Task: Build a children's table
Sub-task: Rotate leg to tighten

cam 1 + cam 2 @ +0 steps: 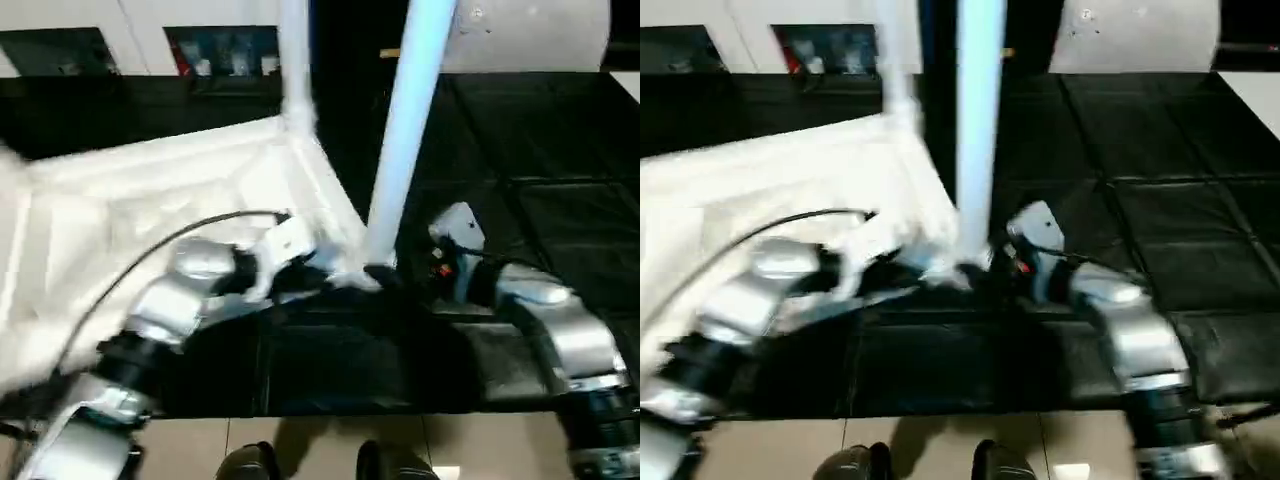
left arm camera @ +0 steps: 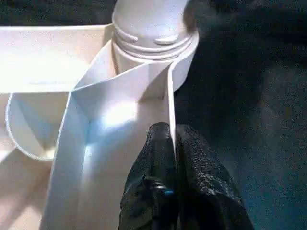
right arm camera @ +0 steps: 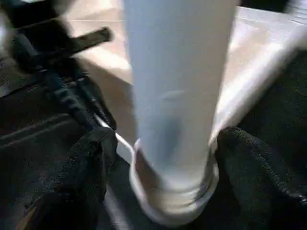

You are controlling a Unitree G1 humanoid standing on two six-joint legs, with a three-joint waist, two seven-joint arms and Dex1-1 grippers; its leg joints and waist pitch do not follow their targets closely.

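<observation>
**Leg standing in the near corner socket, left pincer clamped on the rim**

The white tabletop [image 1: 150, 210] lies upside down on the black floor mats [image 1: 560, 200], its ribbed underside facing up. The left pincer [image 2: 171, 143] is pinched tight on the thin rim wall of the tabletop, one black finger [image 2: 153, 163] on each side of it, just beside the corner socket. A white leg [image 1: 405, 130] stands upright in that socket, its threaded base seated at the corner. The right pincer [image 3: 165, 158] has its fingers [image 3: 91, 163] spread wide either side of the leg's base, the leg standing between them. A second leg [image 1: 296, 70] rises at the far corner, well beyond both pincers
</observation>
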